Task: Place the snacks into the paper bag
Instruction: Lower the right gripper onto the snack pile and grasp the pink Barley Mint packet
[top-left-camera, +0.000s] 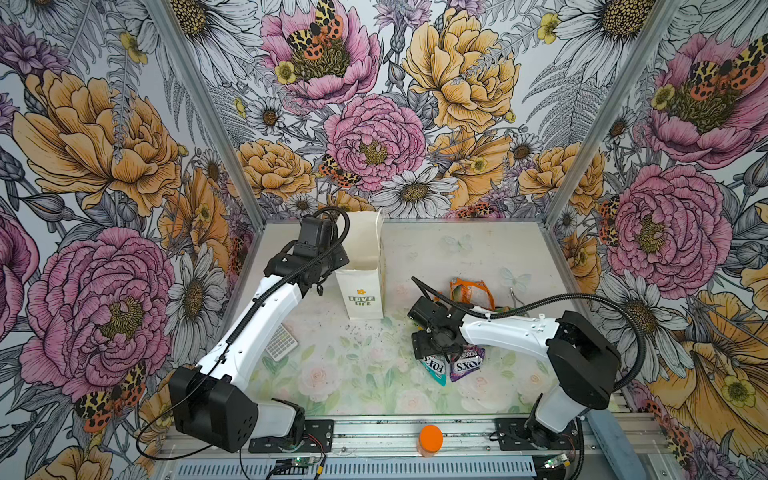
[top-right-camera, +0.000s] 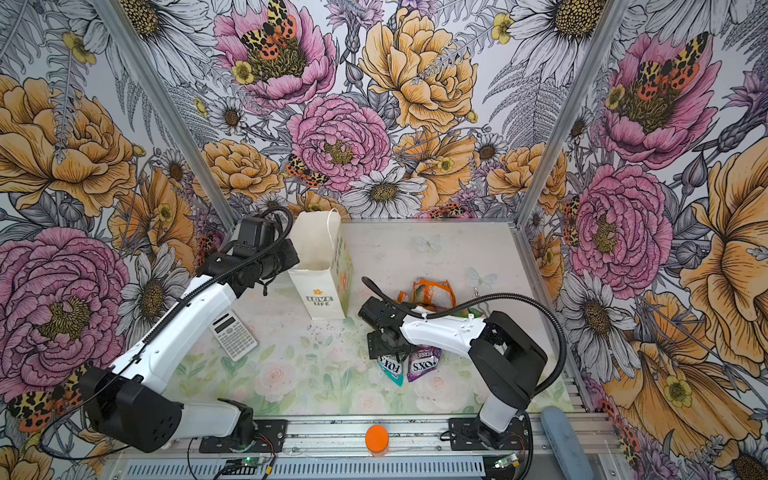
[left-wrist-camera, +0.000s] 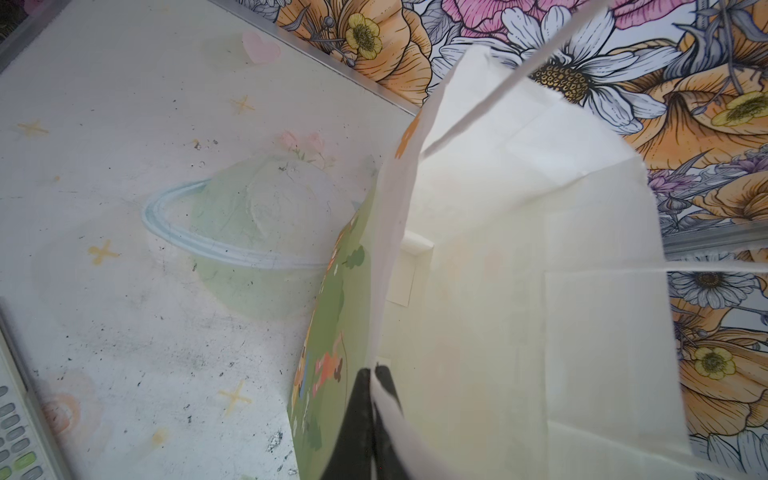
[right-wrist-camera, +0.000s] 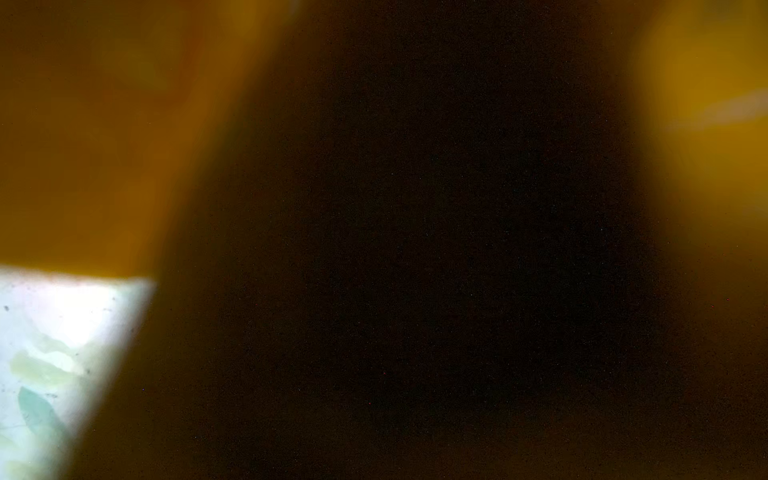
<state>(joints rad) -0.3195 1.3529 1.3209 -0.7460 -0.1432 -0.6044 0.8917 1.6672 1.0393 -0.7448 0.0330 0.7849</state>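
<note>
Orange-lidded jar (top-left-camera: 431, 438) on the front rail is nearest the lens, well in front of the paper bag (top-left-camera: 361, 291); not ours. The bag stands upright on the desk (top-left-camera: 332, 374) with its mouth open, and no packet shows inside it in the left wrist view. Left fingers (left-wrist-camera: 363, 386) are pinched tight on the bag's rim, steadying it.

Snacks all lie to the bag's right in both top views. The orange packet (top-left-camera: 471, 293) is level with the bag. The teal FOX'S packet (top-left-camera: 434, 370) and purple FOX'S packet (top-left-camera: 467, 363) lie further front.

Right fingers (top-left-camera: 422, 345) sit low over the teal packet's end nearer the bag. We cannot tell whether they touch it or are just above. We cannot tell wide or narrow either, since the right wrist view is an amber blur. The teal packet's long axis runs away from the bag, frontward.

We judge the right arm far nearer the snacks. The carry goes back-left to the bag mouth.
</note>
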